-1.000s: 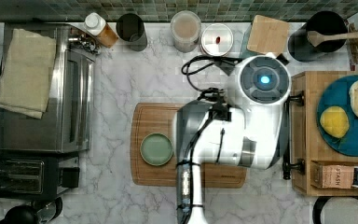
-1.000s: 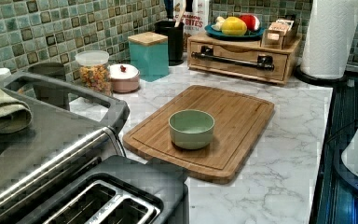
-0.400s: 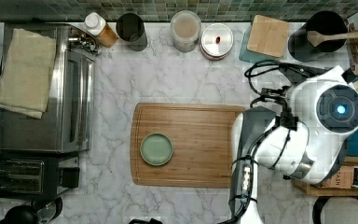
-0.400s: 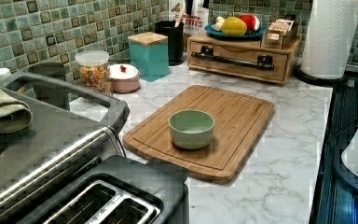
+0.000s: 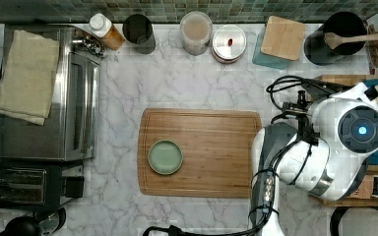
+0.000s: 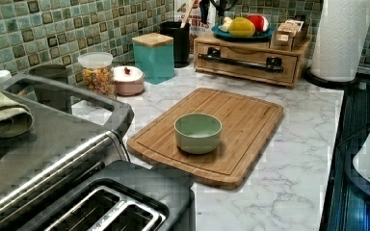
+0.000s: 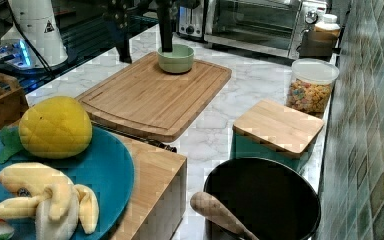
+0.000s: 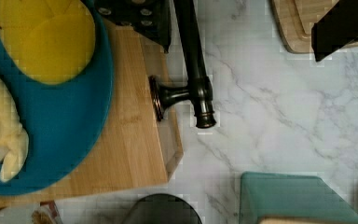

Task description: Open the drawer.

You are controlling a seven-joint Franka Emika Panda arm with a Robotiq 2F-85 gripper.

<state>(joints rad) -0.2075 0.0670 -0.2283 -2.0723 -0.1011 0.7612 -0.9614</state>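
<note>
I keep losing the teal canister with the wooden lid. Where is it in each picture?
Top view: the teal canister is by the back tiles, on the top view's left of the black pot.
Left view: canister at the tiled wall, left of the pot.
Right view: canister centre-right, behind the pot.
Wrist view: canister on marble near the pot's rim.
Shared landmark: the black pot.
</note>
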